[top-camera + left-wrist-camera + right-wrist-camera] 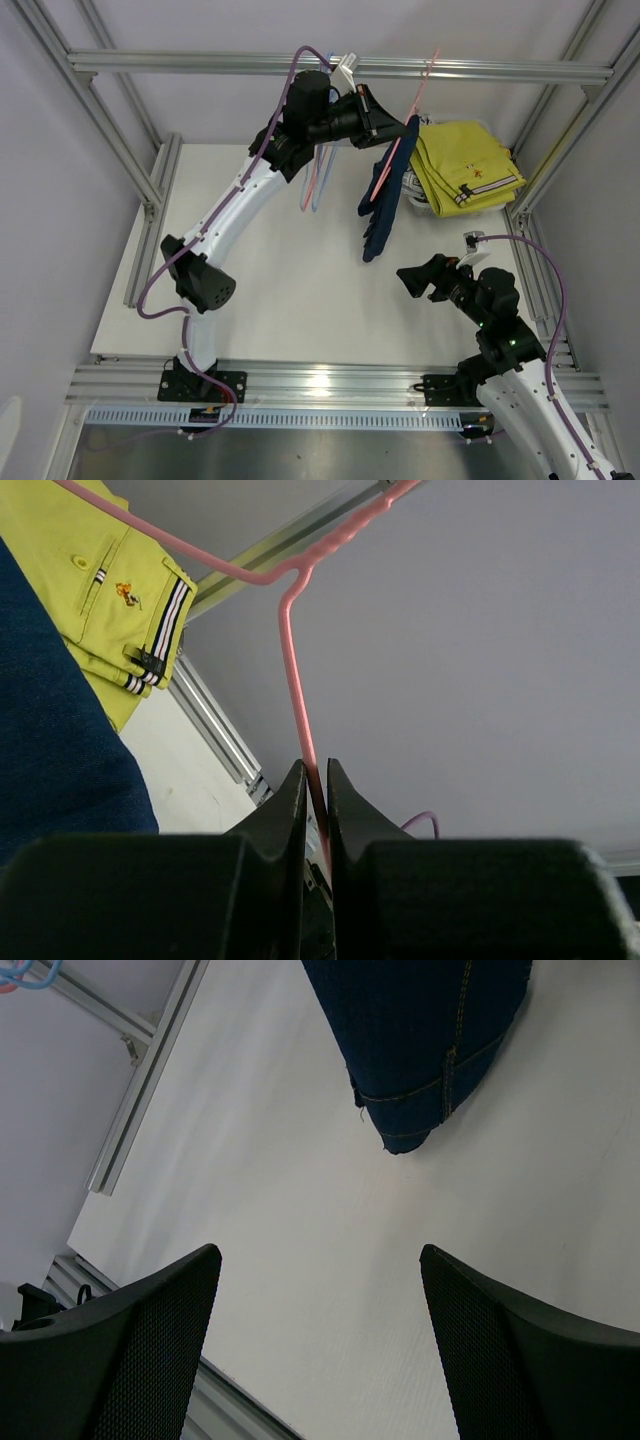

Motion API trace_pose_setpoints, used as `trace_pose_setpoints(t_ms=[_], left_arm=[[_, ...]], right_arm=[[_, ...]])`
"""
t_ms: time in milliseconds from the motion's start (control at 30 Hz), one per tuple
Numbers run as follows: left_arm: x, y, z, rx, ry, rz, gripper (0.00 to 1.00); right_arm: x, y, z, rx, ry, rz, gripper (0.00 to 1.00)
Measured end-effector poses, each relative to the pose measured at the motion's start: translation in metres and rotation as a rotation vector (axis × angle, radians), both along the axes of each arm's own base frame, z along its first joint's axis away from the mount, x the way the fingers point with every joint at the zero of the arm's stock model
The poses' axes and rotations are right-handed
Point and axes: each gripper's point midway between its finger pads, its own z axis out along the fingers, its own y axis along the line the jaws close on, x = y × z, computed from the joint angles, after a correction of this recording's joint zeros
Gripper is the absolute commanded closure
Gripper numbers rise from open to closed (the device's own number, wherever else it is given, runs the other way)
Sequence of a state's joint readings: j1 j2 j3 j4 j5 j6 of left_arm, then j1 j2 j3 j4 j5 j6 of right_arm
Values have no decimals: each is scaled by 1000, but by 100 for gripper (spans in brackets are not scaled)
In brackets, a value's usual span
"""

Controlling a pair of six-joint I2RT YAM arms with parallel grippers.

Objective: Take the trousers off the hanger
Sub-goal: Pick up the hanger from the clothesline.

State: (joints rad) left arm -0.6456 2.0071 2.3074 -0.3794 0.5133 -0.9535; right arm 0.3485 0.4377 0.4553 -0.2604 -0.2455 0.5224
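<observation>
- left gripper (315,775) nearly closed, pinching pink hanger (293,675) wire, far centre
- navy trousers (385,210) draped on hanger above bench (290,290)
- right gripper (320,1255) wide apart, empty, near right under hem
- step: hanger steadied; next probably right gripper rises, clamps hem, pulls trousers off

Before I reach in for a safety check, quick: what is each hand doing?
Left hand: closed on the pink hanger.
Right hand: open, holding nothing.
</observation>
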Motion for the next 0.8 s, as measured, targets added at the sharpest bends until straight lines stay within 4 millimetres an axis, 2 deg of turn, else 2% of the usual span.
trace_pose_setpoints(t_ms=[800], left_arm=[[12,2,-1,15,5,98,99]], right_arm=[[5,-4,-8,3,24,-8,15]])
